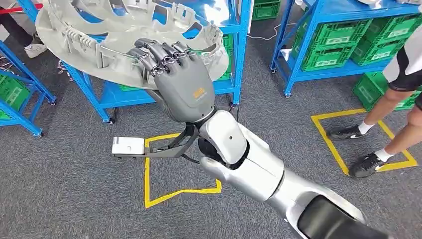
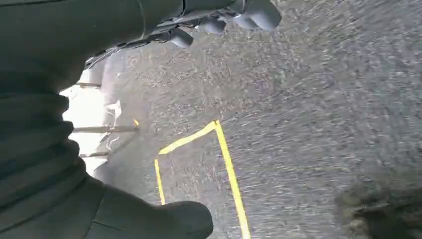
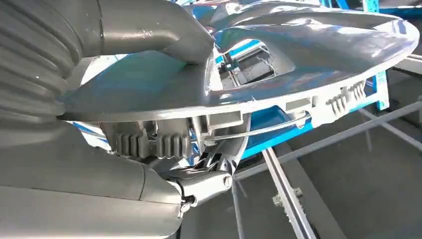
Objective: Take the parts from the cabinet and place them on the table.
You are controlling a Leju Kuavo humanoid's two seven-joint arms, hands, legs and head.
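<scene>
The right hand grips the rim of a large grey wheel-cover part, its fingers curled over the edge and thumb beneath. The part hangs in the air in front of the blue cabinet. The left hand hangs over the grey floor; its fingers are open.

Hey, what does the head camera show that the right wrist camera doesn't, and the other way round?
Head view alone: green crates on blue shelving, yellow floor tape, and a person's legs at the right.

Right wrist view alone: the thumb pressed beneath the part's rim, and the rim's underside.

Both: the right hand holding the large grey round part by its rim, with blue shelving behind.
</scene>
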